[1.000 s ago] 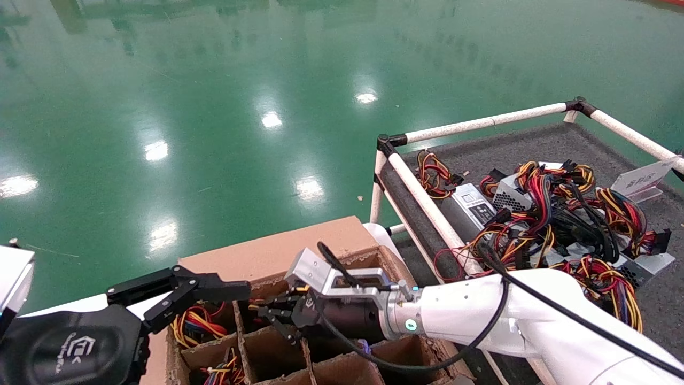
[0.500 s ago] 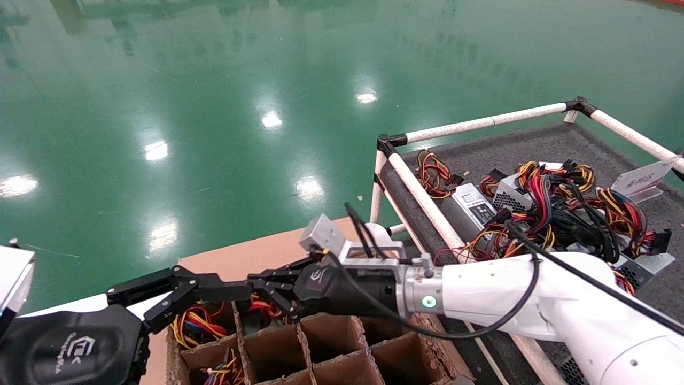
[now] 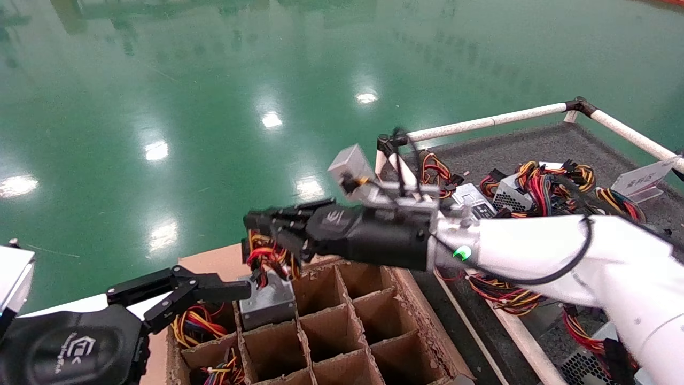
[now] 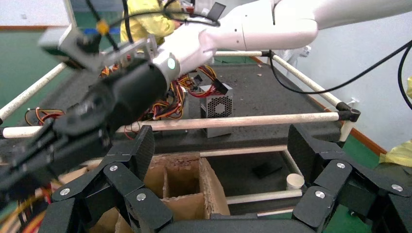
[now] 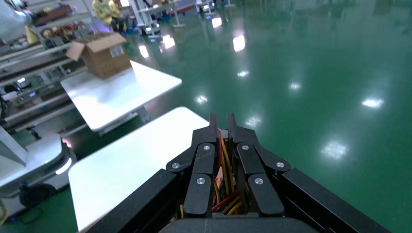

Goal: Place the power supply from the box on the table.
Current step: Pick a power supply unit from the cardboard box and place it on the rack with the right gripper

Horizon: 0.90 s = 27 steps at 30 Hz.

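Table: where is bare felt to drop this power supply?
Bare felt on the table lies along the far rail, behind the wire pile. The middle is crowded. The right pincer holds the power supply by its wires.

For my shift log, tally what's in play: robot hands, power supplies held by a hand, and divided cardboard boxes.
Robot hands: 2, left hand and right hand
Power supply held by its wires: 1
Divided cardboard box: 1
Total: 4
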### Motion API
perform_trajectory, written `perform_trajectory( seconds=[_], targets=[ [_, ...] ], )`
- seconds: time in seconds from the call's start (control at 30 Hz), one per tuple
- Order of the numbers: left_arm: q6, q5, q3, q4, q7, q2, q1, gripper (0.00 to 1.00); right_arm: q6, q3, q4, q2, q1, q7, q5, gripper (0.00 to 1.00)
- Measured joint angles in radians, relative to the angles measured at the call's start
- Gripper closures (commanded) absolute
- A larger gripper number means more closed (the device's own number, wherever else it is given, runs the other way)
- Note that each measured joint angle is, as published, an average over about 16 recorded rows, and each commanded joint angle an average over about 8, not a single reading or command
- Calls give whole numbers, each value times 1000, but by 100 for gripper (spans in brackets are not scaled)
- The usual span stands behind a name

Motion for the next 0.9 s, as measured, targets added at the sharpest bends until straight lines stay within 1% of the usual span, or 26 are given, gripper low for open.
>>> perform_trajectory(
  seconds=[0.23,0.43,0.67,0.8,0.9],
  targets=[
    [0,0,0,0,0,0,0,0,-22,42,122,98,49,76,55,100],
    [0,0,0,0,0,0,0,0,-1,92,289,232,87,171,109,100],
    [0,0,0,0,0,0,0,0,66,161,524,449,96,286,172,100],
    [0,0,0,0,0,0,0,0,105,205,643,590,76,333,210,100],
    [0,0,0,0,0,0,0,0,125,238,710,698,49,353,242,100]
  ],
)
